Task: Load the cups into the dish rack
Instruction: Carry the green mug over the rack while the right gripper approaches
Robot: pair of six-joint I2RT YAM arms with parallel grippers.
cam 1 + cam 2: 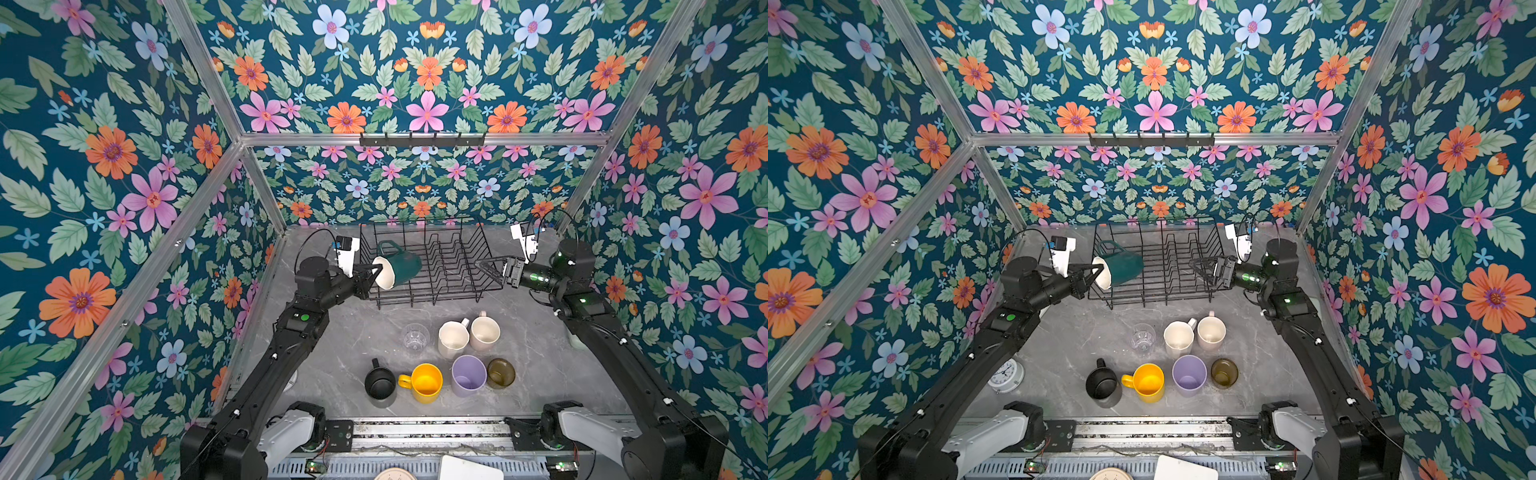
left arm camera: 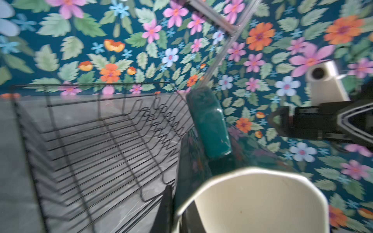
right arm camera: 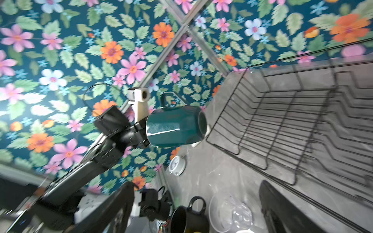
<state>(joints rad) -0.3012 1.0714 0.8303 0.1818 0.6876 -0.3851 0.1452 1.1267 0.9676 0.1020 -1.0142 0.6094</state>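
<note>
My left gripper (image 1: 374,272) (image 1: 1096,272) (image 2: 179,211) is shut on the rim of the dark green mug (image 1: 401,262) (image 1: 1125,264) (image 3: 173,127), one finger inside its cream interior. The mug lies tipped sideways over the left end of the black wire dish rack (image 1: 432,301) (image 1: 1158,297) (image 2: 90,131) (image 3: 282,121). My right gripper (image 1: 486,266) (image 1: 1200,266) (image 3: 193,211) hangs open and empty at the rack's right end. On the table in front stand a clear glass (image 1: 415,336), white mug (image 1: 453,338), pale pink mug (image 1: 484,332), black mug (image 1: 380,382), yellow mug (image 1: 426,382), lavender tumbler (image 1: 468,375) and amber glass (image 1: 500,373).
A small white clock (image 1: 1005,375) lies on the table under my left arm. A black hook rail (image 1: 422,140) is fixed high on the back wall. Floral walls close in the table on three sides.
</note>
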